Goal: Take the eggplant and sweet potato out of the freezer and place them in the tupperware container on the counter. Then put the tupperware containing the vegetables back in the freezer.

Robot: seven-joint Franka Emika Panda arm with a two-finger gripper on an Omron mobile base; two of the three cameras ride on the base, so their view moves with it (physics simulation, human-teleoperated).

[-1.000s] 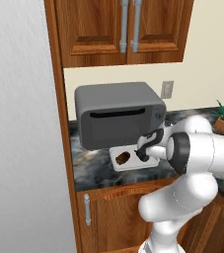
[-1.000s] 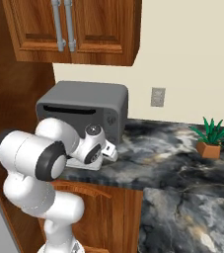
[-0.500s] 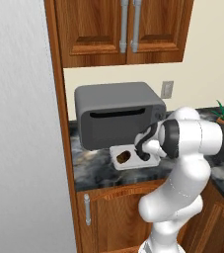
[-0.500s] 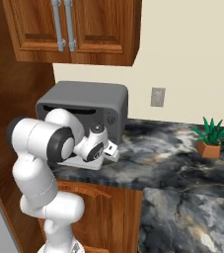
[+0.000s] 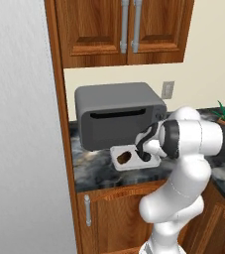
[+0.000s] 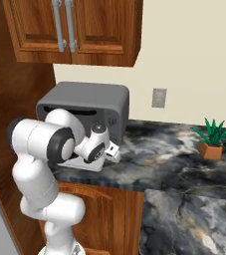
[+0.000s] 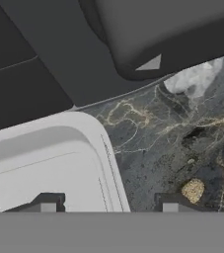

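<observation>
**Ana:** What is the claw doing right now?

**Me:** In the hand view the gripper (image 7: 106, 202) sits at the bottom of the frame, one finger tip over the tupperware container (image 7: 44, 163) and the other over bare counter (image 7: 172, 143), so the jaws straddle the box's right-hand rim. They stand apart with nothing clamped between them; I judge it a grasp on that wall about to be made.

**Ana:** And the vegetables?

**Me:** In the left base view, the sweet potato (image 5: 124, 157) lies in the container's left half, centre of the frame. The eggplant I cannot make out (the wrist hides that end of the tray). The box's long axis runs left to right across the frame, with the claw at its right end.

**Ana:** Further back?

**Me:** The grey toaster oven (image 5: 119, 114) stands just behind the tray on the dark marbled stone. Above it are wooden cabinets (image 5: 124, 30), a potted plant (image 6: 211, 142) sits far right, and the fridge's pale side (image 5: 20, 149) fills the left edge, so I expect the tray must travel leftward.
</observation>
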